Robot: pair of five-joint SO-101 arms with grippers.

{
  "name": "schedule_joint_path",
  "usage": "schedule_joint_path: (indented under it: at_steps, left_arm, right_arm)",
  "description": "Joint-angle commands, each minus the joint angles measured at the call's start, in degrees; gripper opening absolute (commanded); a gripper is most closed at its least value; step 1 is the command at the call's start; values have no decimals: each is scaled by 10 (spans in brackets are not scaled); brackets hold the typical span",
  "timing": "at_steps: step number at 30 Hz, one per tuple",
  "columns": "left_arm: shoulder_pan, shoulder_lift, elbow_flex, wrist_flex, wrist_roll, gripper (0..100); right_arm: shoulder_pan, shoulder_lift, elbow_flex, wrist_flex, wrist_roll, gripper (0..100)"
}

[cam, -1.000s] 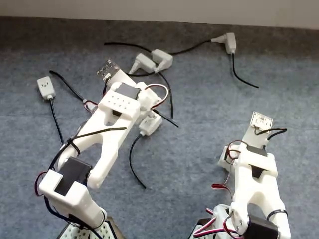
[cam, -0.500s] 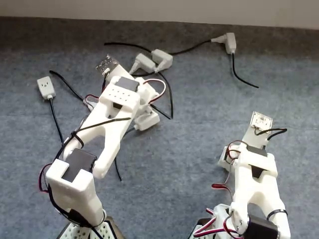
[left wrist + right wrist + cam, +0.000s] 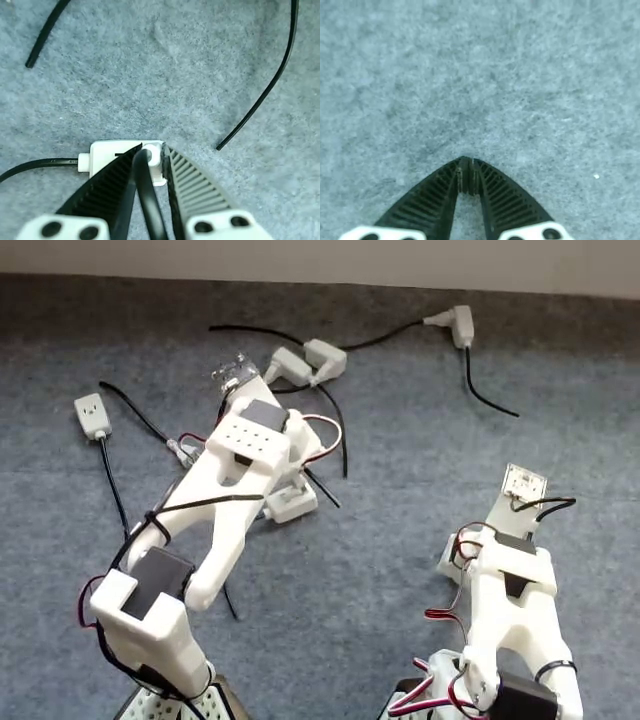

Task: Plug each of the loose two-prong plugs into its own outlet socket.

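Observation:
My left gripper [image 3: 152, 150] is shut on a white plug [image 3: 122, 157] where a black cable [image 3: 145, 200] enters it, low over the carpet. In the high view that plug [image 3: 290, 502] shows under the left arm [image 3: 245, 445]. A white outlet socket [image 3: 92, 415] lies at the far left. A plug and socket pair [image 3: 305, 360] lies together at the back. Another white plug [image 3: 458, 325] lies at the back right. My right gripper [image 3: 468, 175] is shut on nothing above bare carpet, at the near right [image 3: 524, 483].
Loose black cables [image 3: 335, 430] cross the carpet around the left arm, and cable ends [image 3: 260, 100] lie beyond the held plug. A grey carpet [image 3: 420, 440] covers the table, with open room between the two arms.
The left arm swung slightly right at the wrist. The held plug shifted a little toward the near side, and its trailing cable swept left. The right arm has kept still.

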Motion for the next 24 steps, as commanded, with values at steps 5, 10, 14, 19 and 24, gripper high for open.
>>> schedule_joint_path:
  at_steps: [5,10,14,19,24]
  left_arm:
    - [14,-17,2,17,-70,5]
    - [9,-18,4,17,-138,5]
    - [8,-42,21,14,-218,5]
    - [8,-130,128,-39,-278,5]
    - [8,-224,287,-139,-322,5]
  right_arm:
    - [-18,3,0,-25,0,6]
    - [-18,3,0,-25,0,6]
    - [-18,3,0,-25,0,6]
    - [-18,3,0,-25,0,6]
    - [-17,3,0,-25,0,6]
